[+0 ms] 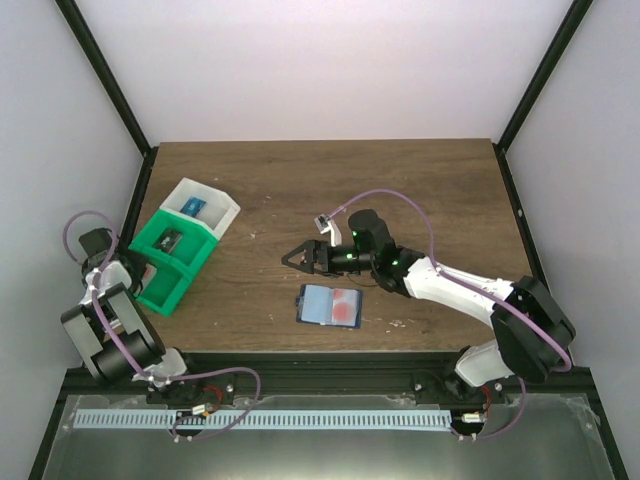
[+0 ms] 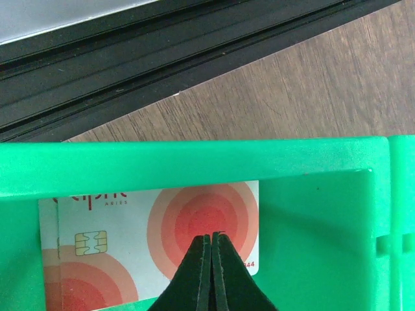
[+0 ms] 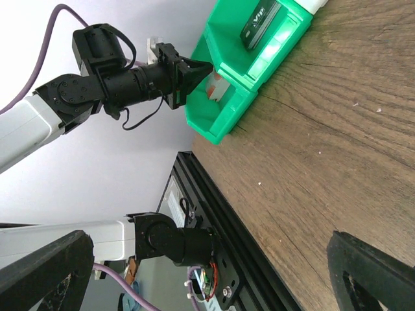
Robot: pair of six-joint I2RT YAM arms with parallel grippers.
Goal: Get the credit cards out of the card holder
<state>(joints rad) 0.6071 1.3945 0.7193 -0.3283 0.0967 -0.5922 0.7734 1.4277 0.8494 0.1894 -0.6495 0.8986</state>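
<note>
Left fingers (image 2: 212, 243) clenched, empty — tips over two cards (image 2: 130, 249) in the green bin (image 2: 194, 162). My right fingers (image 1: 297, 257) spread wide near the holder (image 1: 315, 303).

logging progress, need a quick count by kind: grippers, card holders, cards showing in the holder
grippers, left and right: 2
card holder: 1
card showing in it: 1
total: 4

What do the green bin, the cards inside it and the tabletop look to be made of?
The green open bin looks like moulded plastic, smooth and evenly coloured. The pale cards with red-orange rings look like printed plastic; one shows a gold chip. The brown tabletop shows matte wood grain, possibly laminate.
</note>
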